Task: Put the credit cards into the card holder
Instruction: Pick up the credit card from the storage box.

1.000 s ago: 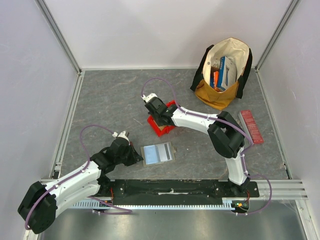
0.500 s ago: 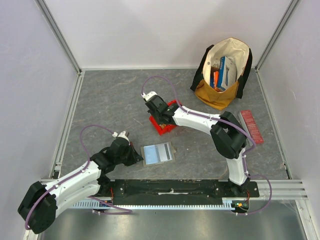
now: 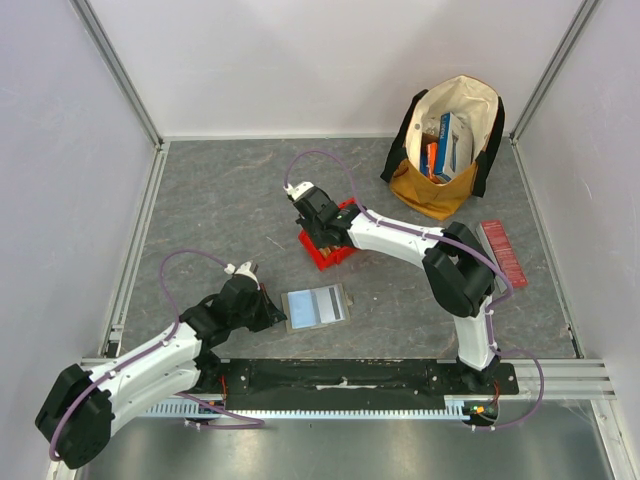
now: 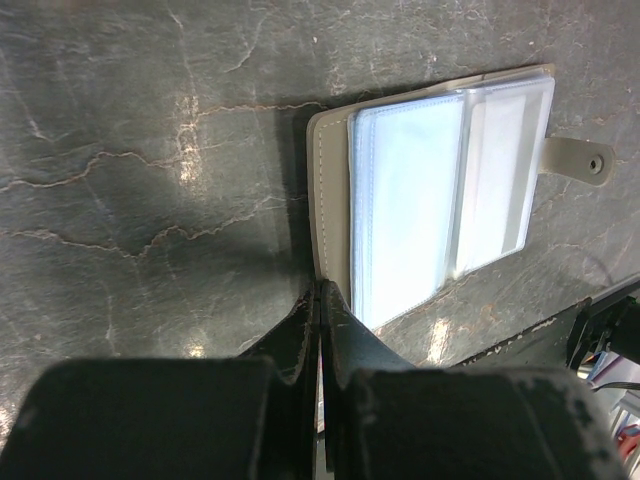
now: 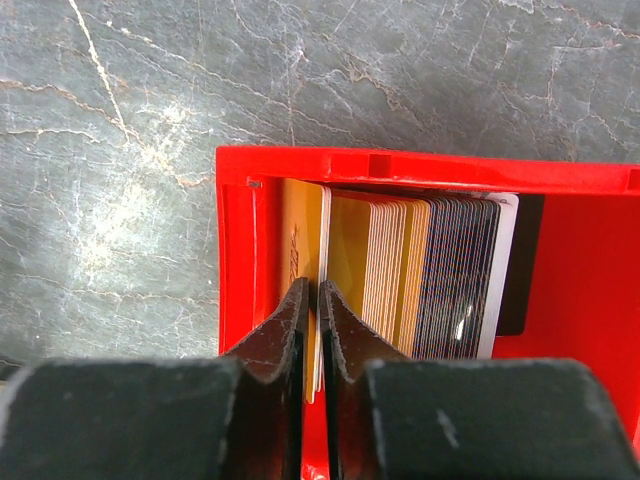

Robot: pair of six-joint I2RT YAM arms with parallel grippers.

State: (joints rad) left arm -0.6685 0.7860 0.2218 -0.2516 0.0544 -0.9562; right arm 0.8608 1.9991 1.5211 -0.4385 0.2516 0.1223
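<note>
The card holder (image 3: 318, 306) (image 4: 440, 200) lies open on the table, its clear sleeves up and its snap tab at the right. My left gripper (image 3: 274, 312) (image 4: 320, 287) is shut, pinching the grey cover's near left edge. Several credit cards (image 5: 400, 270) stand on edge, packed in a red bin (image 3: 337, 252) (image 5: 240, 250). My right gripper (image 3: 318, 230) (image 5: 318, 290) reaches down into the bin's left end. Its fingers are shut on the edge of one tan and white card (image 5: 305, 225), apart from the main stack.
A canvas bag (image 3: 447, 145) holding colourful boxes stands at the back right. A long red ribbed box (image 3: 502, 253) lies by the right wall. White walls and metal rails border the table on three sides.
The right wrist has shifted slightly toward the back over the red bin, and its fingers have narrowed onto the card. The left arm and the card holder have not moved.
</note>
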